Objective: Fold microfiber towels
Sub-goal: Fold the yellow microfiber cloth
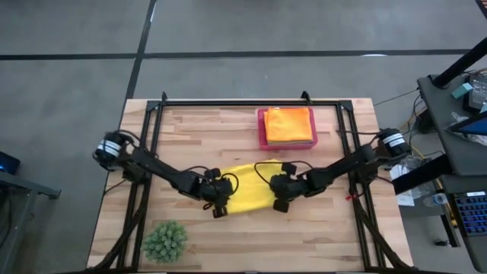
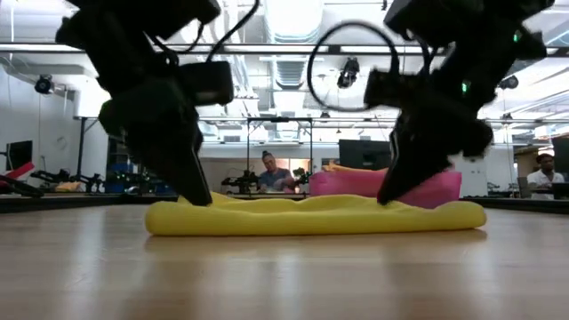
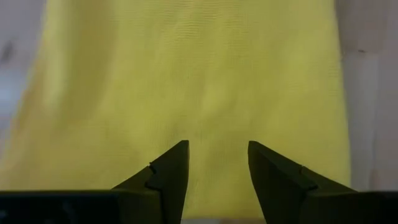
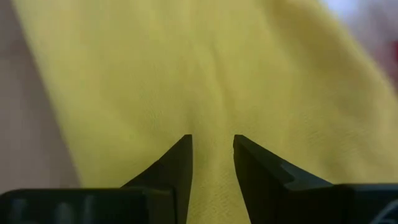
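Left gripper (image 1: 218, 199) and right gripper (image 1: 278, 193), both parted and empty, press the yellow towel's (image 1: 247, 192) ends, long axis left-right across the worktop (image 1: 319, 228).

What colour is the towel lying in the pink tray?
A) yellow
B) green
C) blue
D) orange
D: in the high view an orange towel lies folded in the pink tray, while the yellow towel lies on the table between the two arms.

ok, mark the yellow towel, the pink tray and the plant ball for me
yellow towel (image 1: 245, 190): high view, middle of the cloth between the two arms.
pink tray (image 1: 262, 138): high view, its left rim beside the orange towel.
plant ball (image 1: 165, 241): high view, centre of the spiky green ball.
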You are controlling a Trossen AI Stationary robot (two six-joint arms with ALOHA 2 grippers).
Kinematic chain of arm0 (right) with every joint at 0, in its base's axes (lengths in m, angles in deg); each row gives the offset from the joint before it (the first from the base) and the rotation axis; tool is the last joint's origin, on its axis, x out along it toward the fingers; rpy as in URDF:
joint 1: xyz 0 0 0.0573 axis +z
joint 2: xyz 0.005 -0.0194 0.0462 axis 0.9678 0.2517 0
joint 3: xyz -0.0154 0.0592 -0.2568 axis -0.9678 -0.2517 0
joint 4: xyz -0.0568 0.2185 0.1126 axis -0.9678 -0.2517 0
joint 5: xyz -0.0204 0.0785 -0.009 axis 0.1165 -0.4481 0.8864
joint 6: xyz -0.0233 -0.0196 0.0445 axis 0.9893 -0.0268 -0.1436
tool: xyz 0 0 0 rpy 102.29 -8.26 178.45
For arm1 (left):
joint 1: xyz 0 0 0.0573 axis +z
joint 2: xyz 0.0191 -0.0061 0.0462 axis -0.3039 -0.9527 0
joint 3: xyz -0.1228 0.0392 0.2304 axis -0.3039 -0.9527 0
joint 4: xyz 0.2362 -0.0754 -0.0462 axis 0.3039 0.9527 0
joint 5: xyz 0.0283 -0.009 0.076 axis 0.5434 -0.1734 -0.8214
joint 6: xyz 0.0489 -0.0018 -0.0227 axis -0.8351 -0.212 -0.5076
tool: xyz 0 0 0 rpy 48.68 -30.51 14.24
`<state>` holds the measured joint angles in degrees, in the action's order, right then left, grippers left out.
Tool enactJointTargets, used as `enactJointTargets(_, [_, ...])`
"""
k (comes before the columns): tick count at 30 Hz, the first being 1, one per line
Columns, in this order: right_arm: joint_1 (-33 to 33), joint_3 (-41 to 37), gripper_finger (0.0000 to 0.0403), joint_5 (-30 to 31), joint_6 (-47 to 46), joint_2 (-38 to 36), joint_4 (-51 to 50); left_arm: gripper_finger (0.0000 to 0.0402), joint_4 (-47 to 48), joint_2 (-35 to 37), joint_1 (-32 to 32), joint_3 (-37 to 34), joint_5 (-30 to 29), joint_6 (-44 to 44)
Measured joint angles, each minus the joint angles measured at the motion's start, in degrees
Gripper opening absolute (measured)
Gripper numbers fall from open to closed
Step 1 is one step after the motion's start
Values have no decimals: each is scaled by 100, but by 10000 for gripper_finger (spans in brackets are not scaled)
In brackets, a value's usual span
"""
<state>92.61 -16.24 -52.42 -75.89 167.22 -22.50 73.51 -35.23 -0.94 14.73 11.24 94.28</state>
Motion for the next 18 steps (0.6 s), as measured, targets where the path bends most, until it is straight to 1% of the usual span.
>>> enactJointTargets(3, [2,49,109,-30,-296,-307,-185,150,-21,176,-56,-2,42,13])
enactJointTargets(5, [-36,64,109,-79,-720,-506,-286,150,21,236,-141,-4,155,2])
enactJointTargets(9, [-228,73,117,-542,-1530,-902,-594,150,-17,250,-247,-38,254,0])
enactJointTargets(16, [-561,58,177,-617,-2914,-1271,-1728,150,-51,193,-258,-174,236,8])
enactJointTargets(18, [-651,22,197,-597,-3188,-1271,-1859,150,20,193,-258,-208,229,8])
